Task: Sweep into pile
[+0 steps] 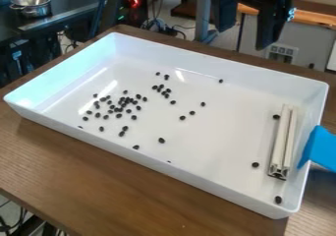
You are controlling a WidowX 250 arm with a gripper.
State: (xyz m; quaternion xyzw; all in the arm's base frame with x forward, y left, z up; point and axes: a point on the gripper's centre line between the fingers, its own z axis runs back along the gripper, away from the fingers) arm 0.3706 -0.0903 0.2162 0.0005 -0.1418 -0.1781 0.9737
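Brown tabletop (98,181) carries a white tray (216,65), small black pellets (161,140) scattered inside, thickest left of the middle. Up past its far rim, as I see it, hangs the pincer (242,38), 2 fingers spread; the pellets lie lower, nearer me. Beside the right wall sits a pale bar (280,141).

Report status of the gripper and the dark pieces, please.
Gripper open, empty. Dark pieces in tray: loosely clustered, others scattered. Pale bar lies near three strays.

Metal pot (33,10) on dark counter (73,10), cables (172,31) beyond brown table (98,176).
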